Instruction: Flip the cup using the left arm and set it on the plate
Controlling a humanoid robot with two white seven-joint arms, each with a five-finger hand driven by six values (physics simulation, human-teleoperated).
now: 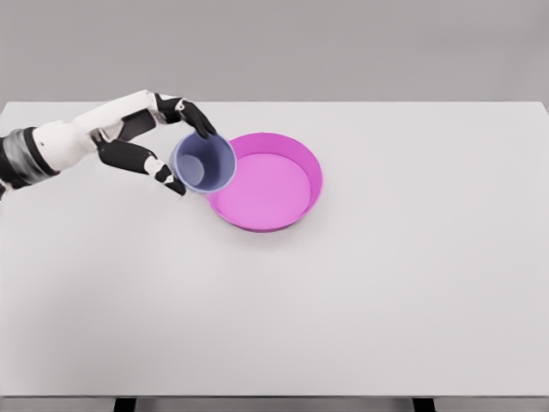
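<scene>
Fingers: the dark fingertips of the left hand are wrapped around the cup, upper digits curling over its top edge and the lower one reaching under toward its near side.
Grip: closed on the cup, fingers pressed to its wall from above and below, and the cup sits right between them.
Cup: a translucent blue-lavender cup, tipped so that its open mouth faces the camera, and the inside bottom shows as a paler disc.
Cup position: it is up in the hand at the left rim of the plate, overlapping that rim in the head view; whether it touches the plate cannot be told.
Plate: a magenta plate with a raised wall, lying flat on the table, just right of the hand, its lighter pink floor bare.
Left arm: white and segmented, with a grey and black cuff, and it comes in from the left edge and reaches across to the plate.
Table: a pale grey-white table spans the view, with a grey wall behind it.
</scene>
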